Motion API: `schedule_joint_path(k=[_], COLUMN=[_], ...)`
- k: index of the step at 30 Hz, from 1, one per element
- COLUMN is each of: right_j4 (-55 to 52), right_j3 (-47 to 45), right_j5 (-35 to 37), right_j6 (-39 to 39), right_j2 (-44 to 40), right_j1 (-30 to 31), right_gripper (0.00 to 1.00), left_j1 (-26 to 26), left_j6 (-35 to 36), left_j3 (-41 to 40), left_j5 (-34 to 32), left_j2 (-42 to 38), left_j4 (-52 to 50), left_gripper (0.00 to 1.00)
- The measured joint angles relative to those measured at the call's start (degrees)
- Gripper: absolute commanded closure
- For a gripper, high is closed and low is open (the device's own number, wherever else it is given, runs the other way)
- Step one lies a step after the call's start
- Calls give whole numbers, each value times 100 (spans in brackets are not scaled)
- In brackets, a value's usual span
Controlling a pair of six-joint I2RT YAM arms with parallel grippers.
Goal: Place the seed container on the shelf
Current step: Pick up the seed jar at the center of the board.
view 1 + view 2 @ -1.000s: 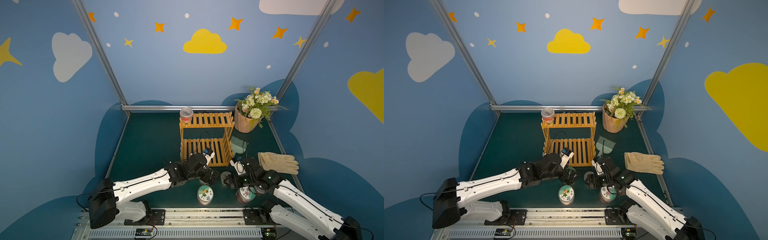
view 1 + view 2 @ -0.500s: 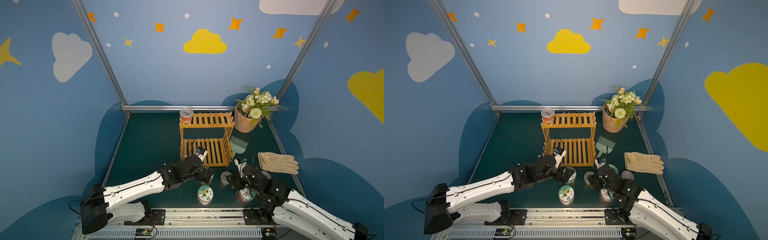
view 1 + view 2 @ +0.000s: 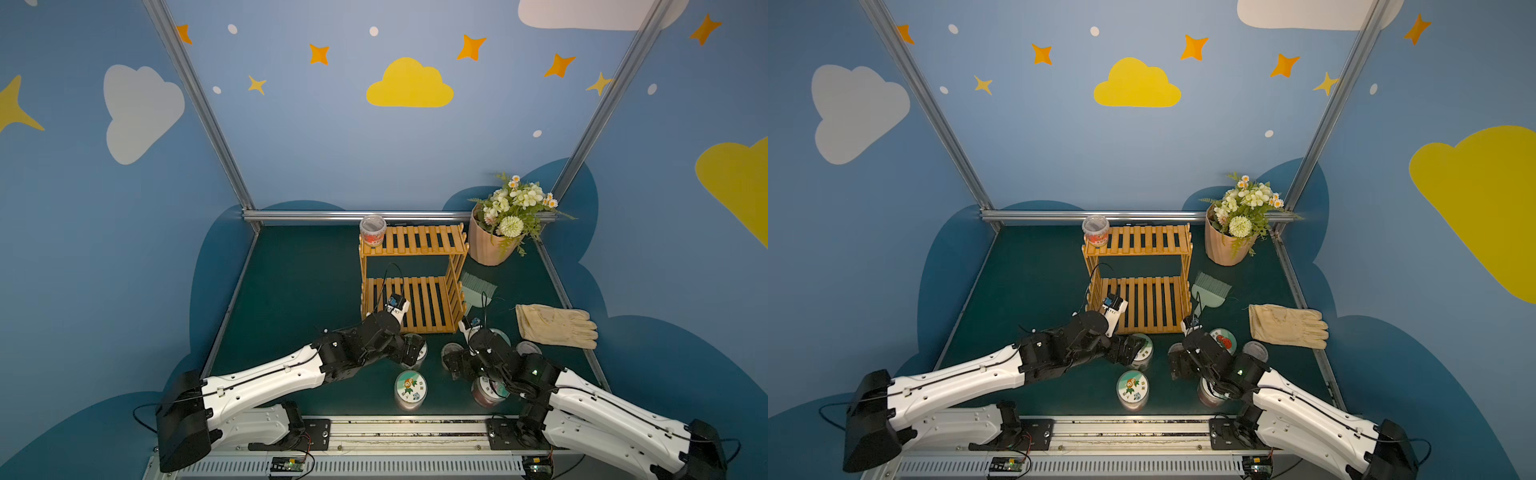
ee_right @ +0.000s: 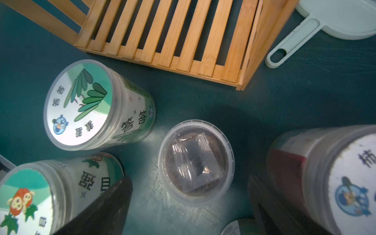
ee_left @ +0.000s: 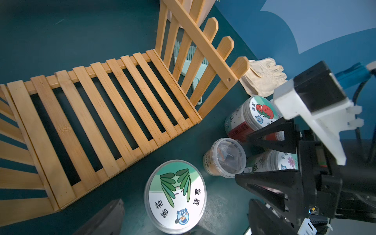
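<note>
Right wrist view: right claw (image 4: pixel 189 179) spread wider than second ago, tips either side of clear-lidded seed container (image 4: pixel 196 160), not touching. Container upright on table (image 4: pixel 305 101), just before shelf (image 4: pixel 236 50), not yet lifted. Grasp judged next. Left claw (image 5: pixel 186 201) spread over leaf-label jar (image 5: pixel 175 195).

The left arm (image 3: pixel 266 380) and right arm (image 3: pixel 602 415) are clad in white shells joined by black joint housings; thin black cables are routed along them. What may be a green indicator (image 3: pixel 535 371) is lit near the right wrist.
</note>
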Motion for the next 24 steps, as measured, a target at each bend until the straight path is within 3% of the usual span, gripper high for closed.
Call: schedule_joint_path(k=[11,18,24], right_j4=[223,452,566], right_j3=[-162,-264,-264], right_j5=[184,177,203], right_j6=[0,-9,4], right_j2=[356,404,507], right_j1=[81,98,101], right_gripper=[10,8,14], left_j1=[4,11,11], left_j6=[2,2,4], left_j3=[0,0,0], left_j5=[11,26,63], left_j2=[0,31,92], left_j4=[-2,0,0], left_gripper=[0,0,0])
